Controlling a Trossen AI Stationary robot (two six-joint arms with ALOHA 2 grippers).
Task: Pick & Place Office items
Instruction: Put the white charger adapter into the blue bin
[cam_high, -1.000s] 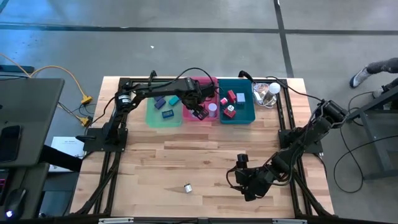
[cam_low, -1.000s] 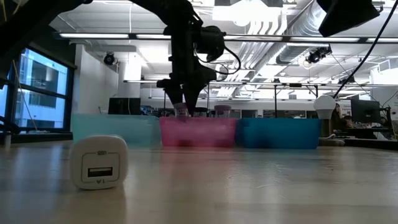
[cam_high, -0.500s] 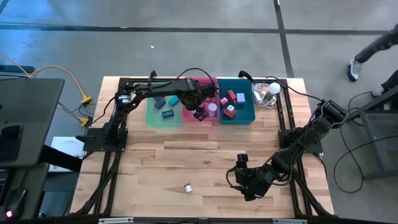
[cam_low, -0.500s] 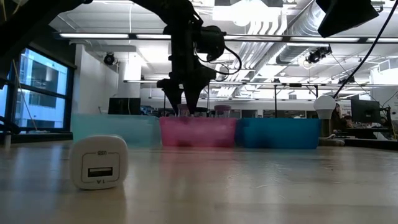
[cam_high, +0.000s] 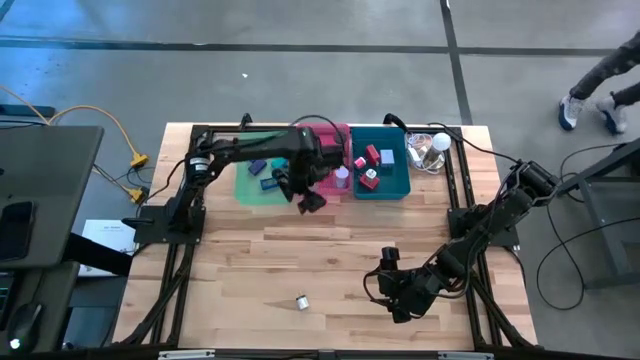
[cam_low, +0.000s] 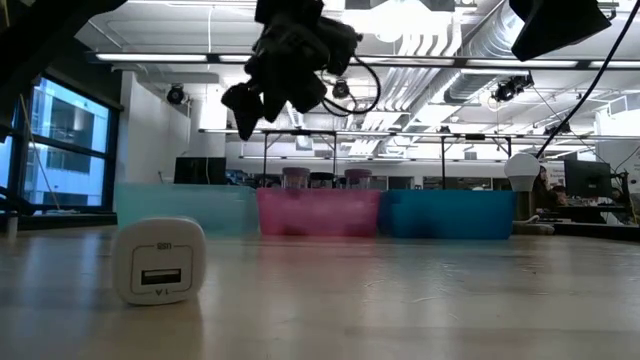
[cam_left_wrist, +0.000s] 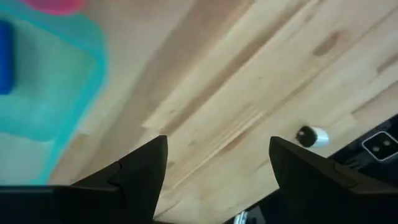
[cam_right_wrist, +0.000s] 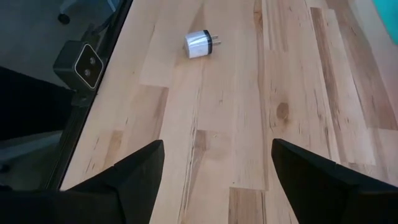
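Beyond the wooden table (cam_high: 330, 250) an open-plan hall runs back under bright ceiling lights, and a person's legs pass at its far right. A second ago the left gripper (cam_high: 302, 192) was poised low over the pink tray (cam_high: 322, 131), fingers pointing down among the pieces; now it has lifted clear and swung back toward the near edge of the green tray (cam_high: 262, 196), its fingers spread wide with nothing between them. That reads to me as a drop just finished, with the arm now free for another pick. Most of the office items (cam_high: 368, 165) lie sorted in the three trays along the far edge, the teal tray (cam_high: 381, 192) included. One white charger (cam_high: 301, 301) lies out alone on the bare wood near the front. The right gripper (cam_high: 397, 296) waits well above the table to the right of the charger, fingers parted and empty.
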